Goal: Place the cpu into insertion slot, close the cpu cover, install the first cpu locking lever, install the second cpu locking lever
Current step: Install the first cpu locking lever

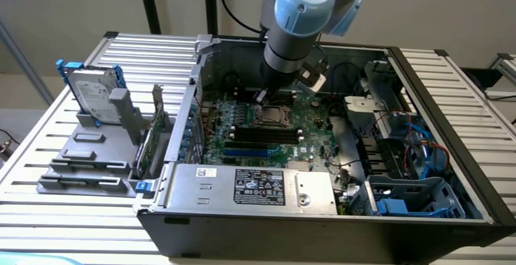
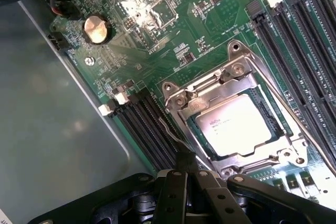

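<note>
The cpu [image 2: 233, 124] lies flat in the insertion slot [image 1: 274, 115], its pale silver top facing up. The silver cpu cover [image 2: 220, 92] is down over it, framing its edges. A thin metal locking lever [image 2: 170, 134] runs along one side of the socket, and my gripper [image 2: 185, 162] is shut with its fingertips at that lever's free end; I cannot tell whether they pinch it. A second lever [image 2: 294, 121] runs along the opposite side. In the exterior view my gripper [image 1: 263, 98] reaches down into the open computer case, just behind the socket.
Long black memory slots [image 2: 294, 40] flank the socket on both sides. A coin battery [image 2: 97, 29] sits on the green board. The silver power supply [image 1: 250, 186] fills the case's front, cables [image 1: 403, 138] crowd the exterior view's right, and a hard drive [image 1: 93, 93] stands outside.
</note>
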